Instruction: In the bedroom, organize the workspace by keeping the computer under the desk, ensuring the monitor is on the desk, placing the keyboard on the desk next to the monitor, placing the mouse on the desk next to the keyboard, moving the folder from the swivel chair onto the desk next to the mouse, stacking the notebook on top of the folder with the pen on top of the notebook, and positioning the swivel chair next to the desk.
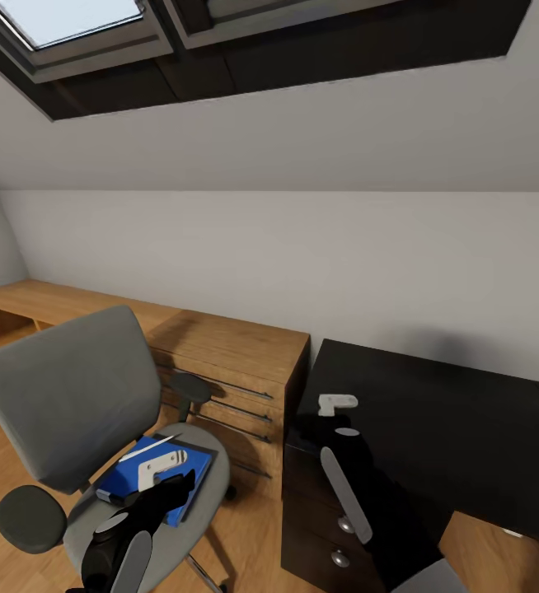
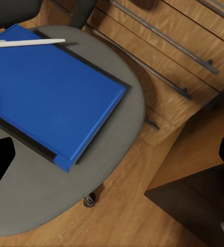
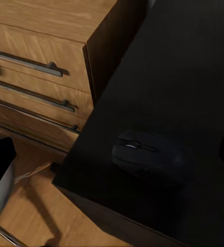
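Hovering left gripper (image 1: 158, 486) over folder (image 2: 45, 98) on swivel chair (image 1: 72, 395); both grippers' grip state unclear.

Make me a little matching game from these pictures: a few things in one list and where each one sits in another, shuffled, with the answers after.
Things:
1. folder
2. pen
3. mouse
4. swivel chair

Places:
A. on the black desk top, near its corner
B. lying on the chair seat
C. on the wooden floor, beside the light-wood drawers
D. resting across the top of the blue cover

Pairs: 1-B, 2-D, 3-A, 4-C
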### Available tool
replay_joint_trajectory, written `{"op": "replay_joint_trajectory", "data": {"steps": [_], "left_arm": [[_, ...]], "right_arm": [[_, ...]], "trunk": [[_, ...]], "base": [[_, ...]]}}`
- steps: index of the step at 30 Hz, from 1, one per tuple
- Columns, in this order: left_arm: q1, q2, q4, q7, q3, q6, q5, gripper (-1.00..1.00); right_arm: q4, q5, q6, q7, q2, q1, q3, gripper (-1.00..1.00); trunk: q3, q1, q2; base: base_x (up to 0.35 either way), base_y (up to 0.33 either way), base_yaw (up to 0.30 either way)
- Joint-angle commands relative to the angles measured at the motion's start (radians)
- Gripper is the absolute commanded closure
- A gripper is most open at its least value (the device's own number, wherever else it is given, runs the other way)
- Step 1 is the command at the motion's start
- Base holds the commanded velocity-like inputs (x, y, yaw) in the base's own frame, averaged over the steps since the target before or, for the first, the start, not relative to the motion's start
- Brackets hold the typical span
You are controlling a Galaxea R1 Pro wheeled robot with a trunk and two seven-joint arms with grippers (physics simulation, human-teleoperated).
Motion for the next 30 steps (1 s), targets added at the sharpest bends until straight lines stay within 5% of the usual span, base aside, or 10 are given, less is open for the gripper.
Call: {"op": "replay_joint_trajectory", "data": {"steps": [1,15,30], "left_arm": [[-0.001,0.0,-0.001,0.009,-0.001,0.002,0.011,-1.0],[-0.001,0.001,0.0,0.009,-0.001,0.001,0.011,-1.0],[-0.001,0.0,0.0,0.009,-0.001,0.001,0.011,-1.0]], "right_arm": [[-0.005,-0.011,0.002,-0.01,0.0,0.0,0.002,-1.0],[-0.02,-0.014,-0.007,-0.011,0.006,0.003,0.004,-1.0],[-0.015,-0.014,-0.009,-0.009,0.005,0.003,0.003,-1.0]], "trunk": [[-0.001,0.0,-0.001],[0.0,0.0,-0.001],[0.01,0.0,-0.001]], "base": [[0.0,0.0,0.0],[-0.025,0.001,-0.013],[-0.3,0.076,-0.238]]}}
